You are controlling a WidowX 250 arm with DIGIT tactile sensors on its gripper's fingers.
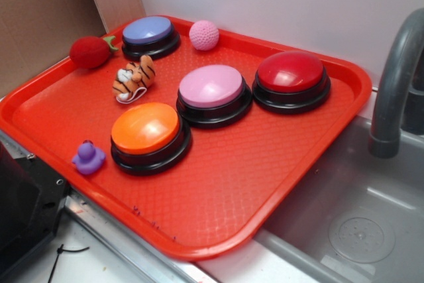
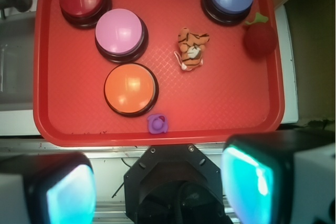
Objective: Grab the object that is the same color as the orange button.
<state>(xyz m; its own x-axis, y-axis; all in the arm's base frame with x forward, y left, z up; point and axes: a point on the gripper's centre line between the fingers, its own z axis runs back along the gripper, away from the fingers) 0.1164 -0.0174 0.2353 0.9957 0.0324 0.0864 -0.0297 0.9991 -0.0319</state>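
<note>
Item: plush tiger (image 2: 192,49), orange w/ blk stripes; on red tray (image 2: 231,114), betw pink button (image 2: 119,32) & strawberry ball (image 2: 259,40), apart from orange button (image 2: 130,87). Gripper (image 2: 157,190): jaws wide open, empty, high over tray's near edge. Approach: centre over tiger, straddle body, descend straight, avoid white loop (image 1: 132,95)

Striped plush tiger (image 1: 134,77) beside orange button (image 1: 146,130)
</note>
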